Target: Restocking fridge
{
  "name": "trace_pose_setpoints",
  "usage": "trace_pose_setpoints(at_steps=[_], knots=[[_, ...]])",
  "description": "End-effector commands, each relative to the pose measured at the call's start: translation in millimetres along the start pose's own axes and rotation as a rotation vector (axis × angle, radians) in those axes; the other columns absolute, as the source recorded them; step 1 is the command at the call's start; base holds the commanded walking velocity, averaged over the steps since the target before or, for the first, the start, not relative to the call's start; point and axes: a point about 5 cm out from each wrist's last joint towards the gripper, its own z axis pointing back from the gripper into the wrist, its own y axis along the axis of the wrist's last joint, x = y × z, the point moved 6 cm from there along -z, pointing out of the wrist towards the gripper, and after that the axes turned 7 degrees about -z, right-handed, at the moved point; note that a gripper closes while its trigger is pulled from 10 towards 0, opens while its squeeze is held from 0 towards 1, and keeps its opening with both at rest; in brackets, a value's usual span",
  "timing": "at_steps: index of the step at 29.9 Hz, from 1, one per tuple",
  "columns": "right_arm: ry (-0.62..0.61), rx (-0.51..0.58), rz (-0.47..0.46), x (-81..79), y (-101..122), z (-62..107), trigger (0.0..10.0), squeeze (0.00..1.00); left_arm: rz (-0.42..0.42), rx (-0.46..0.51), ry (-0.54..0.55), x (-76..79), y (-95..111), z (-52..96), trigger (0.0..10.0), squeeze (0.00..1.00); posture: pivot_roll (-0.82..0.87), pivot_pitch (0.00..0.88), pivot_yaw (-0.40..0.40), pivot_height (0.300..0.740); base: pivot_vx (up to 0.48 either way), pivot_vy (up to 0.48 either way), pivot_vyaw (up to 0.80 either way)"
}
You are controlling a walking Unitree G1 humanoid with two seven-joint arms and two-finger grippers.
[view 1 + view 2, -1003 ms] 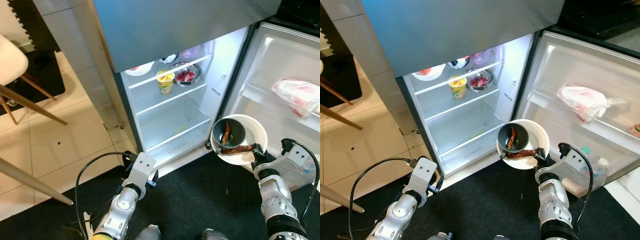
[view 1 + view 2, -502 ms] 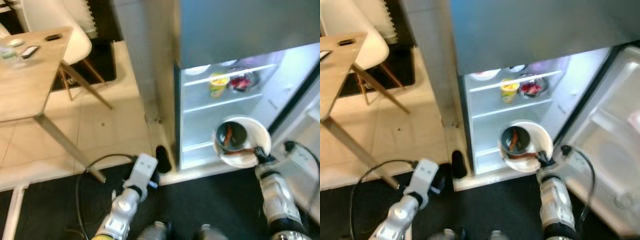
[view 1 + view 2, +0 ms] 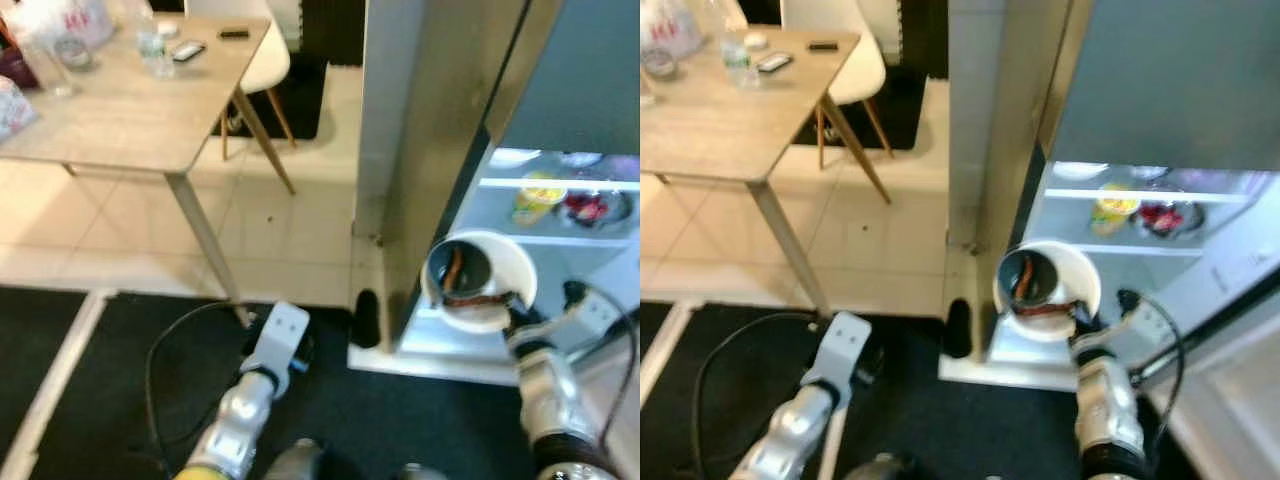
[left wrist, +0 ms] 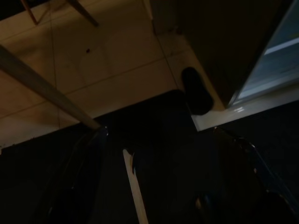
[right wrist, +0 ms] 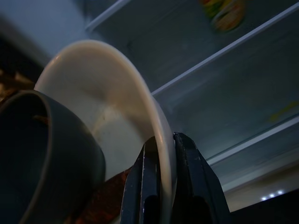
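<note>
My right gripper (image 3: 511,309) is shut on the rim of a white plate (image 3: 507,266), held in front of the open fridge's lower shelf (image 3: 470,340). On the plate stand a dark grey bowl (image 3: 456,272) with a reddish strip of food in it and a brown piece beside it. In the right wrist view both black fingers (image 5: 186,177) pinch the plate's rim (image 5: 154,116). Inside the lit fridge are a yellow cup (image 3: 534,197), a bowl of red food (image 3: 592,207) and a white bowl (image 3: 515,157). The left arm (image 3: 262,365) hangs low over the black mat, and the left wrist view shows its fingers (image 4: 261,172) spread apart.
A wooden table (image 3: 130,110) with bottles and a phone stands at the left, a white chair (image 3: 262,62) behind it. A black shoe-like object (image 3: 366,318) lies by the fridge's corner. A black cable (image 3: 165,370) loops by the left arm. The fridge door (image 3: 1240,400) stands open at the right.
The camera has swung left: the fridge has slid to the right of the picture and the table has come into view. The plate stays in my right gripper.
</note>
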Motion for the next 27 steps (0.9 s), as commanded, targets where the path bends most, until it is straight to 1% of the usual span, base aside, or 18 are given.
trace_pose_setpoints(at_steps=[1, 5, 16, 27], knots=[[-0.013, 0.004, 0.006, 4.8, 0, 2.0, 10.0, 0.00, -0.003, -0.037, -0.010, 3.8, -10, 2.8, 10.0, 0.00, -0.05, 0.130, -0.007, 0.740, 0.000, 0.000, 0.59], [-0.018, 0.006, 0.004, 5.7, 1, 1.8, 10.0, 0.00, 0.000, -0.050, -0.002, 3.4, -11, 1.4, 10.0, 0.00, -0.05, 0.129, -0.007, 0.740, 0.000, 0.000, 0.52], [-0.020, 0.009, -0.005, 6.0, 1, 1.8, 10.0, 0.00, 0.002, -0.067, 0.035, -0.7, -10, -3.9, 10.0, 0.00, -0.05, 0.129, -0.007, 0.740, 0.000, 0.000, 0.00], [-0.017, 0.008, -0.004, 5.8, 1, 1.7, 10.0, 0.00, 0.022, -0.089, 0.066, -7.4, -12, -6.7, 10.0, 0.00, -0.05, 0.126, -0.006, 0.740, 0.294, -0.369, 0.00]])
